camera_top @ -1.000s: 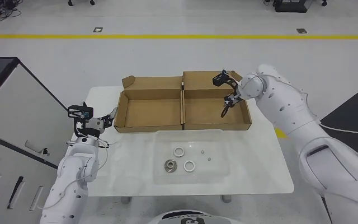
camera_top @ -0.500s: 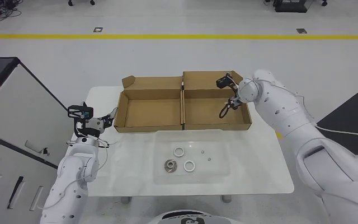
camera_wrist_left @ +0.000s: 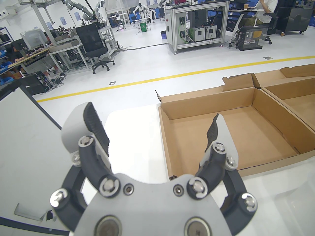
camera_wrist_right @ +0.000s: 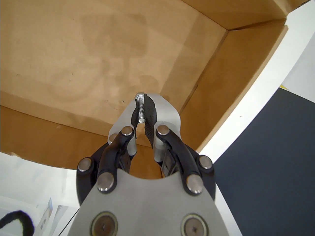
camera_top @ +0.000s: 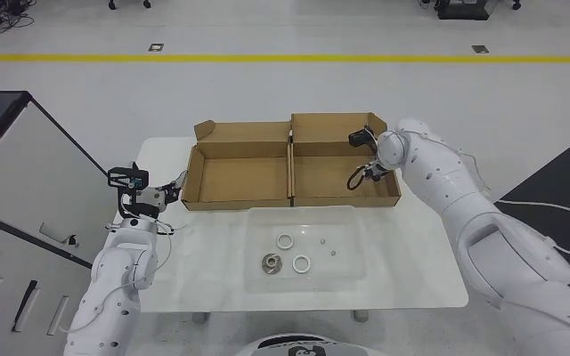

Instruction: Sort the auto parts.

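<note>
While the bolt (camera_wrist_right: 140, 110) is pinched lengthwise between the right fingers (camera_wrist_right: 150, 114), which are clenched on its thread, it is held low inside the right-hand box (camera_wrist_right: 216, 74), toward that box's 4 o'clock corner. For a clean drop, the fingers are best lowered a little closer to the cardboard floor and opened only slightly. That way the bolt is laid down rather than bounced or rolled against the wall. The near wall should also be cleared on the way out. The left fingers (camera_wrist_left: 94, 124) are spread wide and grasp nothing, at 9 o'clock of the left-hand box (camera_top: 239, 206), near the edge of the counter (camera_top: 427, 267). At 6 o'clock of the boxes a clear tray (camera_top: 258, 222) is seen, with white rings (camera_top: 287, 240), a grey toothed part (camera_top: 272, 262) and small bits (camera_top: 321, 238), judged to be waiting for sorting.
</note>
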`<control>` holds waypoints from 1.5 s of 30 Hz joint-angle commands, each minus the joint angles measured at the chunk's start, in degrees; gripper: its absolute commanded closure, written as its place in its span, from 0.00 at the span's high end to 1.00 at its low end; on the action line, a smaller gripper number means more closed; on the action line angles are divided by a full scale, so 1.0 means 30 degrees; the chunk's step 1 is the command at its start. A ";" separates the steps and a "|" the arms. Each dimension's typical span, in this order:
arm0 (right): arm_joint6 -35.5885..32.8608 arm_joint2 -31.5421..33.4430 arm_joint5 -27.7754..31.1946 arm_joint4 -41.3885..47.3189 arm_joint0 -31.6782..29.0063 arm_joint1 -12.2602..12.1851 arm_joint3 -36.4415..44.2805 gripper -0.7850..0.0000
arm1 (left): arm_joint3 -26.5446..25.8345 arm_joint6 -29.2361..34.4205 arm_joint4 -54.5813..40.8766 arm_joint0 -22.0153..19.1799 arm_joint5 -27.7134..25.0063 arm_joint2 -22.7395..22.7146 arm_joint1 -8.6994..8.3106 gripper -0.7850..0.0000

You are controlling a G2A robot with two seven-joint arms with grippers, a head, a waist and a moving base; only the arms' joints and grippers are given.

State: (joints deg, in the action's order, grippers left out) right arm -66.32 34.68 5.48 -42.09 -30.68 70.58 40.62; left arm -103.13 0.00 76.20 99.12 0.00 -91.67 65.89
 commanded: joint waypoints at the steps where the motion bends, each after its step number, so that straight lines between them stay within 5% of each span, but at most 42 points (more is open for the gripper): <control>1: 0.0028 -0.0055 0.0061 0.0075 0.0085 0.0140 -0.0361 0.00 | 0.0000 0.0000 0.0000 0.0000 0.0000 0.0000 0.0000 1.00; 8: 0.0210 -0.0320 0.0194 0.0050 0.0366 0.0666 -0.1476 0.00 | 0.0000 0.0000 0.0000 0.0000 0.0000 0.0000 0.0000 1.00; 11: 0.0268 -0.0373 0.0290 0.0056 0.0471 0.0850 -0.1842 0.15 | 0.0000 0.0000 0.0000 0.0000 0.0000 0.0000 0.0000 1.00; 19: 0.0484 -0.0405 0.0497 0.0027 0.0669 0.1228 -0.2555 0.25 | 0.0000 0.0000 0.0000 0.0000 0.0000 0.0000 0.0000 1.00; 21: 0.0538 -0.0381 0.0543 0.0009 0.0714 0.1290 -0.2638 0.42 | 0.0000 0.0000 0.0000 0.0000 0.0000 0.0000 0.0000 1.00; 25: 0.0643 -0.0270 0.0675 -0.0095 0.0820 0.1333 -0.2642 0.56 | 0.0000 0.0000 0.0000 0.0000 0.0000 0.0000 0.0000 1.00; 28: 0.0704 -0.0107 0.0882 -0.0199 0.0893 0.1275 -0.2377 0.89 | 0.0000 0.0000 0.0000 0.0000 0.0000 0.0000 0.0000 1.00; 30: 0.0698 0.0044 0.1170 -0.0289 0.0903 0.1173 -0.1985 0.99 | 0.0000 0.0000 0.0000 0.0000 0.0000 0.0000 0.0000 1.00; 37: 0.0006 0.1127 0.2094 -0.0794 0.0366 0.0282 0.1321 1.00 | 0.0000 0.0000 0.0000 0.0000 0.0000 0.0000 0.0000 1.00; 45: -0.3102 0.4320 0.2666 -0.1611 -0.2893 -0.1843 1.0021 1.00 | 0.0000 0.0000 0.0000 0.0000 0.0000 0.0000 0.0000 1.00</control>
State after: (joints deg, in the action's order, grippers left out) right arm -74.16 46.20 13.60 -46.66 -37.76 65.79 66.37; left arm -103.13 0.00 76.20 99.12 0.00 -91.67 65.89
